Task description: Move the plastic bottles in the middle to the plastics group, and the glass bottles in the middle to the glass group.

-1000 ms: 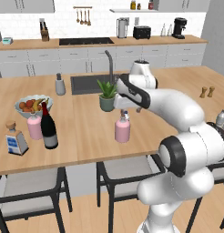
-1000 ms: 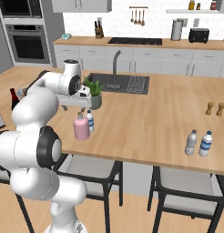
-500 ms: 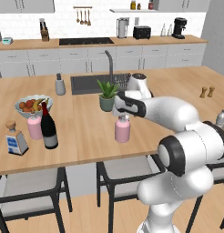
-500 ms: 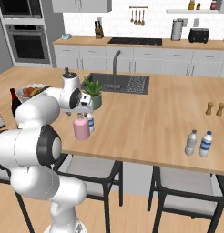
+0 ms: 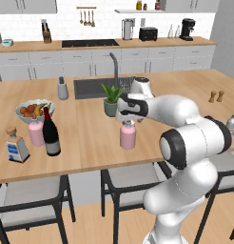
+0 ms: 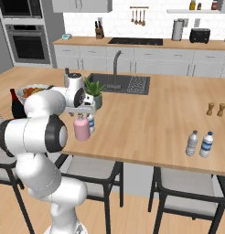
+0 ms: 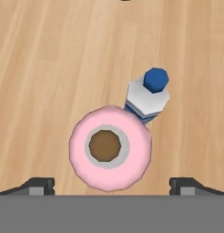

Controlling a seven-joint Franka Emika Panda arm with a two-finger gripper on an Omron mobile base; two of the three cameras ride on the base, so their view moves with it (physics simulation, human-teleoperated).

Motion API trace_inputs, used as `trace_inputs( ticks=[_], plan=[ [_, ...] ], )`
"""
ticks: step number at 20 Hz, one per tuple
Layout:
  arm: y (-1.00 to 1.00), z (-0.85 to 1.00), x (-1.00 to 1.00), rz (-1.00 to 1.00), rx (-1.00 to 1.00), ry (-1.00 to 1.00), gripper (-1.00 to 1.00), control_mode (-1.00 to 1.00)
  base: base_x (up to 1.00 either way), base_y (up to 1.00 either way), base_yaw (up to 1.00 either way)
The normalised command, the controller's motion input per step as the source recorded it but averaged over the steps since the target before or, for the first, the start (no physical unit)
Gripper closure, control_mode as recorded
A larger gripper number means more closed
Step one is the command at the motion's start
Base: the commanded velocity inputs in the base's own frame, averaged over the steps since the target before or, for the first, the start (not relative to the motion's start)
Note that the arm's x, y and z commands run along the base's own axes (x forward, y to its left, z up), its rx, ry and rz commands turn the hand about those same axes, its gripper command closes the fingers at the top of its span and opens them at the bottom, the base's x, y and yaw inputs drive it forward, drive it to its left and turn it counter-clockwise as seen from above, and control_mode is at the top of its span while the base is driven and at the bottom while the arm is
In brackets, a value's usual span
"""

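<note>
Pink bottle [image 7: 110, 146] sat dead centre under the hand, seen from straight above as a round pink ring with a grey-rimmed brown neck in the middle, standing upright on the wooden island counter [image 7: 50, 54]. Right at its 1 o'clock in the hand view, touching or all but touching it, stood the small clear water bottle [image 7: 148, 98] with its blue cap and blue label band. The gripper [image 7: 111, 184] hung directly over the pink bottle with its two dark fingertips [image 7: 38, 185] spread wide, one at each bottom corner of the view, well clear of the bottle's sides and holding nothing. From the left base view the pink bottle [image 5: 127, 135] stood near the front edge of the island, with the hand just above its cap and a potted plant [image 5: 111, 98] behind it at about 11 o'clock. Out at 9 o'clock along the counter in that view stood the dark wine bottle [image 5: 50, 132], with a second pink bottle [image 5: 35, 133] just beside it, the square cork-stoppered bottle [image 5: 15, 145] nearer the front edge and the fruit bowl [image 5: 34, 110] behind. In the right base view two clear water bottles [image 6: 199, 144] stood together far off at 3 o'clock from the pink bottle [image 6: 81, 128], with the brown shakers [image 6: 215, 109] behind them.
</note>
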Motion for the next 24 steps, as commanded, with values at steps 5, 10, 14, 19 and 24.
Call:
trace_inputs(
  ticks=[5, 10, 14, 19, 24],
  plan=[
    [0.01, -0.08, 0.26, 0.00, 0.00, 0.00, -1.00, -1.00, 0.00, 0.00, 0.00],
    [0.01, -0.10, 0.14, 0.00, 0.00, 0.04, -1.00, -1.00, 0.00, 0.00, 0.00],
    [0.07, -0.19, 0.00, 0.00, 0.00, 0.11, -1.00, -1.00, 0.00, 0.00, 0.00],
    [0.06, -0.16, 0.01, 0.00, 0.00, 0.08, -1.00, -1.00, 0.00, 0.00, 0.00],
    [0.04, -0.07, 0.02, 0.00, 0.00, 0.01, 1.00, -1.00, 0.00, 0.00, 0.00]
  ],
)
